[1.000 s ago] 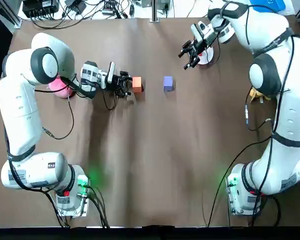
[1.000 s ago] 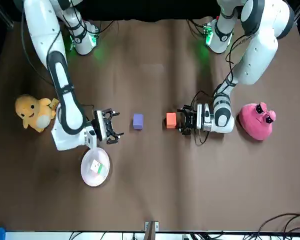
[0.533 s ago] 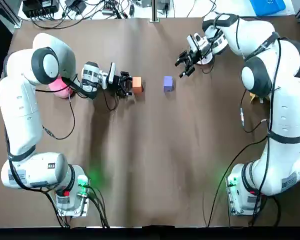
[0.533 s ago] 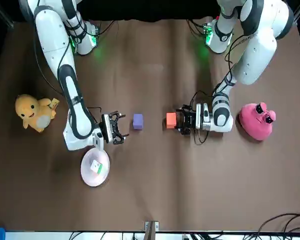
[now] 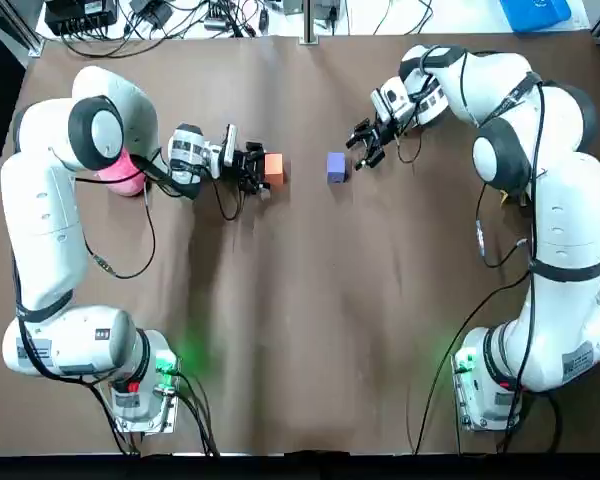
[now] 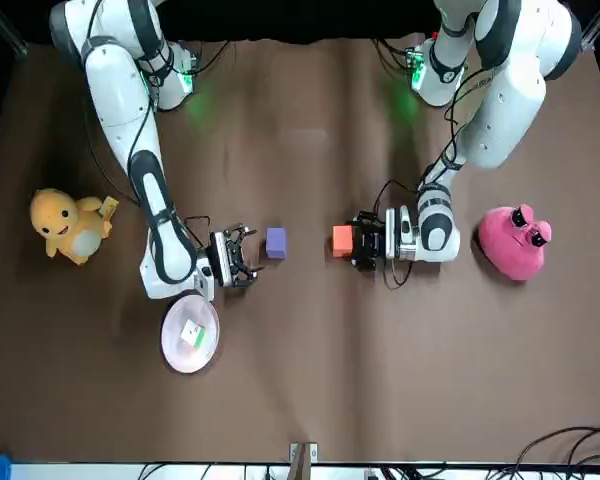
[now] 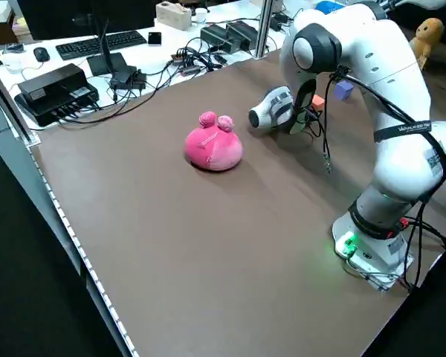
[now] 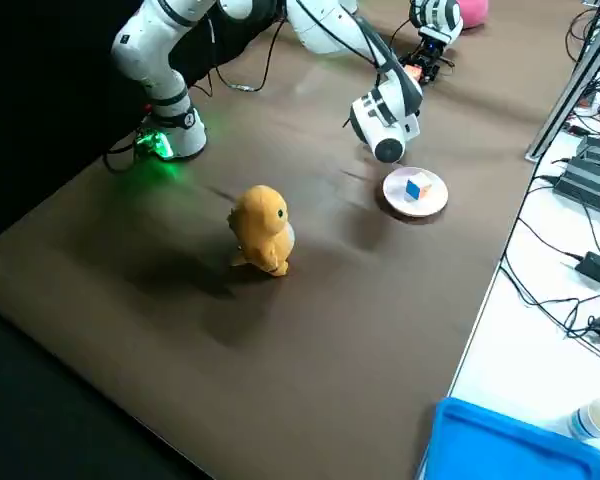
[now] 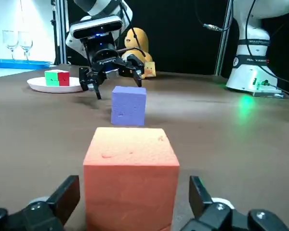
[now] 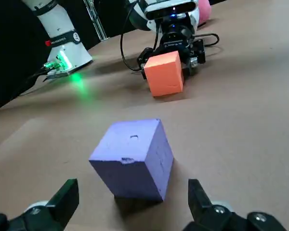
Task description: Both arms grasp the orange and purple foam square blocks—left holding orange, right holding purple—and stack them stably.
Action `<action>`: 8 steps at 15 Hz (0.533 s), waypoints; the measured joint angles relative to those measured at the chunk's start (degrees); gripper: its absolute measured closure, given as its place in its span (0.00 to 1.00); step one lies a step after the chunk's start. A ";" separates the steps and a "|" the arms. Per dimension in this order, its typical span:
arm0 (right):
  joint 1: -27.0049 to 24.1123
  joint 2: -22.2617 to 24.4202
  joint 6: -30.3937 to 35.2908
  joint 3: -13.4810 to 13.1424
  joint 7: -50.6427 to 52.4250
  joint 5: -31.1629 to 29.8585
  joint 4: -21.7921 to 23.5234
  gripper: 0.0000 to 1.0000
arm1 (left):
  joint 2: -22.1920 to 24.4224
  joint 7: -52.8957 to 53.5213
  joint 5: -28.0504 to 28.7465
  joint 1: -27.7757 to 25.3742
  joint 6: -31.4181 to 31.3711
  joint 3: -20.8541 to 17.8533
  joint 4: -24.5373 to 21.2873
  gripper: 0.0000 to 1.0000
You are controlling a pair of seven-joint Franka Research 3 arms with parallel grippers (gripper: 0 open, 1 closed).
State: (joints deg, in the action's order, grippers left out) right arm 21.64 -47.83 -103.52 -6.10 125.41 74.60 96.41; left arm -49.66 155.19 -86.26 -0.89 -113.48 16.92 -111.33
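The orange block (image 5: pixel 274 168) sits on the brown bench (image 5: pixel 310 320), in the far half and a little to the robot's left of the middle.

Going from the robot's left, a pink plush toy (image 6: pixel 515 243) comes first, lying on the bench beside the left arm. The left tool (image 5: pixel 259 170) is next. It is held low over the bench and reaches sideways toward the middle. It is released: the left wrist view shows one finger on each side of the orange block, with a narrow gap between each finger and the foam. The block stands flat on the bench and is not lifted.

Just to the right of it, a little apart, stands the purple block (image 5: pixel 336 167). It also rests on the bench, and no finger touches it. The two blocks stand side by side and neither one is on the other.

The right tool (image 5: pixel 360 153) is near the purple block, on the block's right and slightly farther from the robot. It is released as well, with its fingers spread wide. In the right wrist view the purple block is just ahead of them.

Farther right, beside this arm, there is a white plate (image 6: pixel 173 350) with a small coloured cube (image 6: pixel 191 334) on it. Last is a yellow plush toy (image 6: pixel 68 227), which stands well apart from both blocks.
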 joint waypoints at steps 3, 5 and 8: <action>0.62 -0.01 0.02 0.67 0.05 0.04 0.11 0.00 | 0.00 0.04 -1.90 1.03 0.00 0.02 0.53 0.00; 1.35 -0.06 0.00 0.77 0.83 0.05 0.19 0.00 | 0.00 0.04 -2.45 1.84 -0.05 0.03 1.04 0.17; 2.08 -0.45 -0.12 0.80 2.32 0.14 0.30 0.00 | -0.01 0.04 -3.25 3.15 -0.19 0.04 1.61 0.39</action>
State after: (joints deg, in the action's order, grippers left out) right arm 23.73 -48.28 -103.65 -5.30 127.73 74.73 96.71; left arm -49.66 155.23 -89.51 2.26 -113.67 16.95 -109.72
